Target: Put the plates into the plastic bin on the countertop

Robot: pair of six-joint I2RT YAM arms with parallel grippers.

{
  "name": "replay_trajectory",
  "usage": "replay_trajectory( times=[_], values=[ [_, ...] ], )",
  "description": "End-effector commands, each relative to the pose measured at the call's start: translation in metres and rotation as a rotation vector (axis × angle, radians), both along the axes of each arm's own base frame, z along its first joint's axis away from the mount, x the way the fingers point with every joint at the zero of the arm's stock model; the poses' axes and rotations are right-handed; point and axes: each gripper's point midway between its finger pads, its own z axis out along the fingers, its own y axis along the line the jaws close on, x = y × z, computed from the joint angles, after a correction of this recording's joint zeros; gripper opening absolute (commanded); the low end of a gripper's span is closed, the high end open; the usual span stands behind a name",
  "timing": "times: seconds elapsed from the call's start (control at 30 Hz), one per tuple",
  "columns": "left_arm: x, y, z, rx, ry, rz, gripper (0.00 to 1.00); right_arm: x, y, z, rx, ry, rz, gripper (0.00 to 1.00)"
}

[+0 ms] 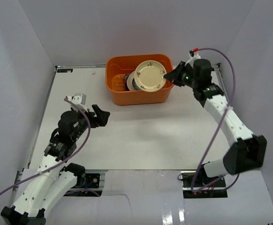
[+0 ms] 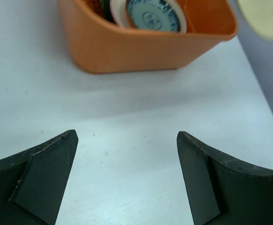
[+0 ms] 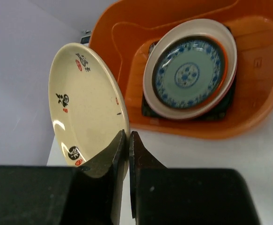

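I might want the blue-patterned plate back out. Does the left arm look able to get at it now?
Probably not cleanly: the left gripper is open with bare countertop ahead, but the right gripper holds the cream plate over the orange bin, partly covering the blue-patterned plate.

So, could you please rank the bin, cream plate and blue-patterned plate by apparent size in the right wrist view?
1. The bin: largest.
2. The cream plate looks larger than the blue-patterned plate; the cream one is nearer and tilted.
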Motion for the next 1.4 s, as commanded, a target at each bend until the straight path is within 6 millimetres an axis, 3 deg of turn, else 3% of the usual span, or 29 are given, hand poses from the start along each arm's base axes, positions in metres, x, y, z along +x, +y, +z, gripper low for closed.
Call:
replay_trajectory(
  times=[0.0,0.03,0.17,0.2,0.23,0.3,0.33,0.37,0.43,0.5,0.53,0.63,0.67,0.77,0.83,0.87,0.9,0.93,0.97,1.0,1.03,1.07,1.1,1.13,1.17,1.27,1.3,1.33,1.37],
  values=[
    [-0.022,0.02,-0.025,0.044,-0.001,0.044,0.98,0.077,0.007,0.006,-0.08,-0.096,-0.063,0.08],
    [-0.026,0.019,-0.04,0.044,0.023,0.035,0.98,0.091,0.009,0.0,-0.098,-0.086,-0.071,0.08],
    [-0.021,0.021,-0.028,0.051,-0.019,0.046,0.98,0.139,0.027,-0.039,-0.143,0.013,-0.045,0.08],
    [-0.019,0.022,-0.029,0.06,-0.019,0.052,0.98,0.15,0.032,-0.06,-0.152,0.049,-0.038,0.08],
    [-0.015,0.021,-0.035,0.077,0.005,0.05,0.98,0.158,0.037,-0.047,-0.141,0.02,-0.038,0.08],
    [-0.013,0.017,-0.041,0.092,0.028,0.03,0.98,0.17,0.045,-0.066,-0.154,0.051,-0.036,0.08],
    [-0.013,0.013,-0.044,0.094,0.04,0.007,0.98,0.175,0.051,-0.057,-0.135,0.035,-0.026,0.08],
    [-0.012,0.012,-0.045,0.097,0.047,0.004,0.98,0.178,0.055,-0.062,-0.132,0.046,-0.016,0.08],
    [-0.011,0.013,-0.046,0.1,0.048,0.015,0.98,0.182,0.061,-0.083,-0.143,0.091,-0.013,0.09],
    [-0.01,0.017,-0.046,0.106,0.046,0.034,0.98,0.184,0.064,-0.091,-0.152,0.108,-0.015,0.29],
    [-0.009,0.018,-0.046,0.107,0.046,0.042,0.98,0.183,0.066,-0.091,-0.157,0.108,-0.019,0.59],
    [-0.008,0.021,-0.047,0.111,0.055,0.062,0.98,0.178,0.069,-0.074,-0.15,0.079,0.002,0.93],
    [-0.007,0.021,-0.048,0.113,0.058,0.067,0.98,0.175,0.069,-0.066,-0.152,0.061,0.006,0.97],
    [-0.007,0.022,-0.049,0.116,0.063,0.073,0.98,0.156,0.064,-0.016,-0.152,-0.035,0.025,0.9],
    [-0.007,0.023,-0.048,0.111,0.062,0.077,0.98,0.142,0.06,0.001,-0.161,-0.073,0.032,0.9],
    [-0.008,0.022,-0.048,0.11,0.062,0.075,0.98,0.126,0.055,0.029,-0.155,-0.126,0.033,0.9],
    [-0.008,0.024,-0.045,0.107,0.055,0.081,0.98,0.114,0.052,0.014,-0.189,-0.111,0.043,0.9],
    [-0.008,0.024,-0.044,0.104,0.051,0.084,0.98,0.105,0.049,0.017,-0.198,-0.127,0.045,0.9],
    [-0.008,0.025,-0.042,0.1,0.045,0.085,0.98,0.084,0.04,0.044,-0.19,-0.188,0.035,0.9],
    [-0.009,0.025,-0.039,0.094,0.036,0.086,0.98,0.069,0.032,0.014,-0.226,-0.141,0.036,0.9],
    [-0.01,0.024,-0.034,0.083,0.027,0.086,0.98,0.058,0.029,0.015,-0.223,-0.169,0.035,0.9],
    [-0.01,0.024,-0.029,0.077,0.018,0.086,0.98,0.032,0.019,0.04,-0.205,-0.243,0.031,0.9],
    [-0.01,0.025,-0.024,0.068,0.008,0.09,0.98,0.013,0.013,0.001,-0.237,-0.188,0.038,0.9],
    [-0.01,0.024,-0.011,0.044,-0.014,0.089,0.98,-0.001,0.008,-0.005,-0.24,-0.198,0.033,0.9],
    [-0.011,0.023,-0.004,0.034,-0.028,0.085,0.98,-0.026,0.0,0.023,-0.198,-0.296,0.018,0.9],
    [-0.012,0.021,0.027,-0.001,-0.093,0.078,0.98,-0.078,-0.022,0.005,-0.156,-0.312,-0.007,0.9],
    [-0.012,0.022,0.034,-0.006,-0.106,0.084,0.98,-0.09,-0.028,-0.019,-0.169,-0.293,-0.011,0.9],
    [-0.013,0.023,0.04,-0.01,-0.119,0.086,0.98,-0.099,-0.033,-0.022,-0.164,-0.31,-0.018,0.9],
    [-0.014,0.024,0.046,-0.015,-0.132,0.084,0.98,-0.116,-0.043,-0.009,-0.139,-0.379,-0.038,0.9]
  ],
)
